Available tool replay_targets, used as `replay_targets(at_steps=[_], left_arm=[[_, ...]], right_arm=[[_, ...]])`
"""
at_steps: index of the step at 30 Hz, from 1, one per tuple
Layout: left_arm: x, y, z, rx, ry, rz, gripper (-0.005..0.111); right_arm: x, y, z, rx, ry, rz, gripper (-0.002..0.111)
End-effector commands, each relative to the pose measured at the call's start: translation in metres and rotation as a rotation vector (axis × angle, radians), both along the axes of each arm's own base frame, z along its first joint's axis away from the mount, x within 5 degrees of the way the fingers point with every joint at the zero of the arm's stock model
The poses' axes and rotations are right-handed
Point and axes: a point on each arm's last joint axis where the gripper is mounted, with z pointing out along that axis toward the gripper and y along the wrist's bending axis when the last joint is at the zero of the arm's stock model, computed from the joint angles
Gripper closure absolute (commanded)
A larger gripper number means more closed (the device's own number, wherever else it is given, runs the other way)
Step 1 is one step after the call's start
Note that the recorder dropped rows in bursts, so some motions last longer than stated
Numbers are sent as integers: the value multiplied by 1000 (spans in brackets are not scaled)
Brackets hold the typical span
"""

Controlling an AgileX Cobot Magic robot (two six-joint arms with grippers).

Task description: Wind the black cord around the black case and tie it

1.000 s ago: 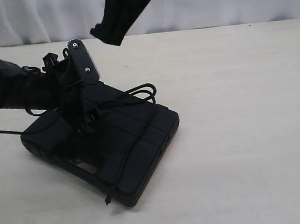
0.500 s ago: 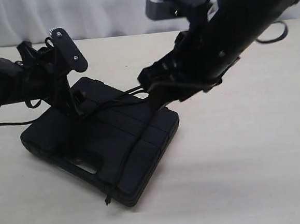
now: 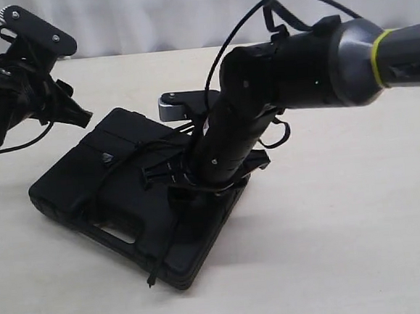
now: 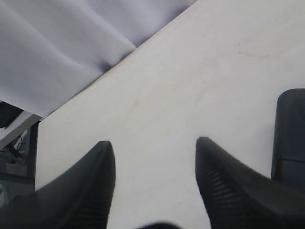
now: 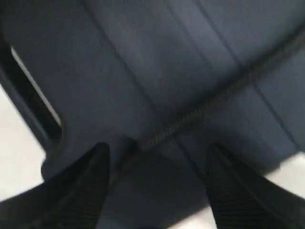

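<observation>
The black case [image 3: 70, 188] lies flat on the bench [image 3: 334, 249] with the black cord [image 5: 190, 119] crossing its lid. Your right hand [image 5: 157, 150] hangs spread apart over that cord. Your left hand [image 4: 154, 141], likewise apart and empty, hovers beside the case.

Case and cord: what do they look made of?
The black case looks like matte moulded hard plastic: rigid ribbed panels, cut-out handle. The black cord seems braided fibre, matte: a woven twist shows in the right wrist view.
</observation>
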Motion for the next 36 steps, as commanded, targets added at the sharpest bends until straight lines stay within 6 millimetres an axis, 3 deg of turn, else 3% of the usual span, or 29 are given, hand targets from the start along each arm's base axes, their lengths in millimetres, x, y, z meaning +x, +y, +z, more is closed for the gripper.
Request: replay_targets(at_steps=[1,5,7,10,13,15,17,19,23,28,29,32,34,36], left_arm=[[0,-1,4,-36,-5,5,58],[1,-2,4,-25,-10,-5,58],[1,-2,4,-23,-11,-8,58],[-1,-12,1,-63,35,-117,59],[-1,-16,0,-67,49,-166,59],[-1,-15,0,-69,48,-160,58],[0,-16,1,-99,51,-143,59],[0,-16,1,-112,55,-131,59],[-1,-16,2,-120,55,-127,59],[-1,-16,3,-121,51,-127,59],[-1,-16,3,-121,51,-127,59],[-1,-16,3,-123,53,-131,59],[-1,-17,3,-119,52,-135,59],[-2,-20,2,-140,70,-167,59]], right_arm=[[11,5,-6,43,-84,-46,55],[12,-3,-16,-64,-92,25,80],[13,-12,-18,-192,-122,118,104],[13,-29,-12,-368,-142,157,104],[11,-29,12,-289,-192,60,103],[7,-20,26,-132,-181,14,84],[6,-15,23,-85,-147,-18,63],[6,-10,11,-44,-79,-93,58],[13,2,-11,21,-53,-163,65],[17,3,-21,20,-60,-169,65],[18,1,-26,-18,-65,-142,69],[22,-27,-29,-262,-48,-72,104],[29,-46,-21,-399,-32,-62,104],[37,-42,-8,-409,-73,-46,104]])
